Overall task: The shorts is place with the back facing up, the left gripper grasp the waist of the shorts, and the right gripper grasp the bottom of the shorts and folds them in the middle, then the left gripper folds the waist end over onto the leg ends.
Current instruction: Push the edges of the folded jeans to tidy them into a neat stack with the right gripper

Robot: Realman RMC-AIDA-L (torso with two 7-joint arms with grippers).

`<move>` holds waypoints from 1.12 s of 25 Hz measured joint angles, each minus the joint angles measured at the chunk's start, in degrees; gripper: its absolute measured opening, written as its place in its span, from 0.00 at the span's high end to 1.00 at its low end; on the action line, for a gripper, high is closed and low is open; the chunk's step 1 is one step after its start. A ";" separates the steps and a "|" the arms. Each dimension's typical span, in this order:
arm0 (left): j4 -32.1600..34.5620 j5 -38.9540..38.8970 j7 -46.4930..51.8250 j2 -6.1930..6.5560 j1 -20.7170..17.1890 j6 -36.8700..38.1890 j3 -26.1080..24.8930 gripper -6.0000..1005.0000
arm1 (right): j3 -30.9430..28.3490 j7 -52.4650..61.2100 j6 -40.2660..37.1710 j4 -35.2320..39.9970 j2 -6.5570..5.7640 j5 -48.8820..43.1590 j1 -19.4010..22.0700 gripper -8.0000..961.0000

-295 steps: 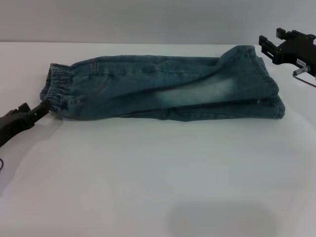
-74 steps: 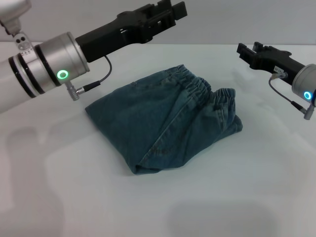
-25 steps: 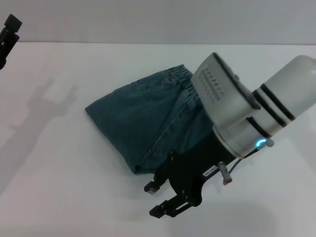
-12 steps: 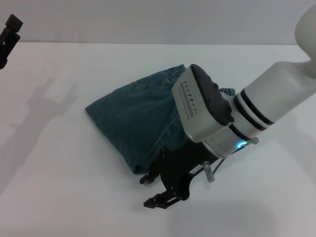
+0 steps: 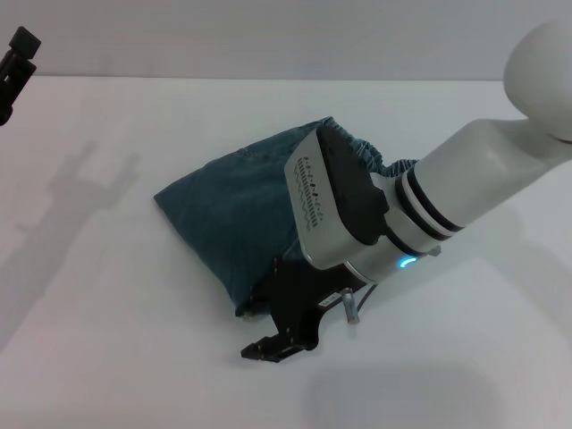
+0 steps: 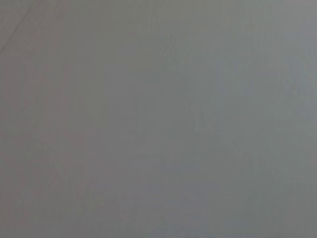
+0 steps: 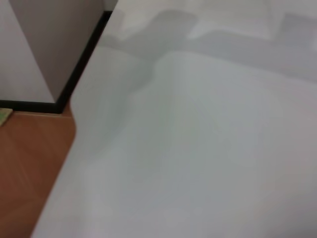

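1. The shorts [image 5: 234,213]: blue-green denim, already folded into a compact bundle, lie near the middle of the white table [image 5: 107,357]. The bundle appears doubled lengthwise and then end over end, so the folds the task calls for look finished.
2. The waist of the shorts [image 5: 375,154]: the puckered elastic band shows at the far edge of the bundle, beside the white arm, in keeping with a waist end carried across onto the leg ends. The hems themselves are hidden beneath the fold and the arm.
3. The right gripper [image 5: 268,335]: reaches diagonally over the bundle, its boxy module [image 5: 313,201] above the denim and its black jaws at the near corner of the fold, low to the table. The jaws stand parted with no cloth between them. Judged from this pose, it is placed to tidy or press that corner.
4. The left gripper [image 5: 16,58]: parked at the far left edge, well apart from the shorts; its jaws are parted.
5. Wrist views: the left shows only blank grey; the right shows bare table and a strip of floor [image 7: 29,163].
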State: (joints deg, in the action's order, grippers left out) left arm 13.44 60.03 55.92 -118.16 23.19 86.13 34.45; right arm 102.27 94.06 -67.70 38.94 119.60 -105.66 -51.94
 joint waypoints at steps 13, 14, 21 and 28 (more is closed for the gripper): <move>0.00 0.00 0.08 0.04 -0.01 -0.10 0.00 0.18 | 3.33 -0.08 9.95 0.48 0.03 0.11 -0.21 0.49; 0.00 0.00 0.07 0.05 0.02 -0.16 0.00 0.18 | 3.40 -0.09 10.57 0.62 0.04 0.12 -0.19 0.49; 0.00 0.00 0.10 0.05 0.04 -0.32 0.00 0.18 | 5.65 -0.15 18.23 1.13 0.11 0.53 0.07 0.51; 0.00 0.00 0.19 0.04 -0.27 -0.35 0.00 0.18 | 8.94 -0.28 28.34 1.16 0.17 1.87 0.74 0.52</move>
State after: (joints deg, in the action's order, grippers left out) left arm 13.44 60.03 56.11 -118.11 22.91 85.78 34.45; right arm 111.22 93.78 -39.36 40.09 119.77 -103.78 -51.20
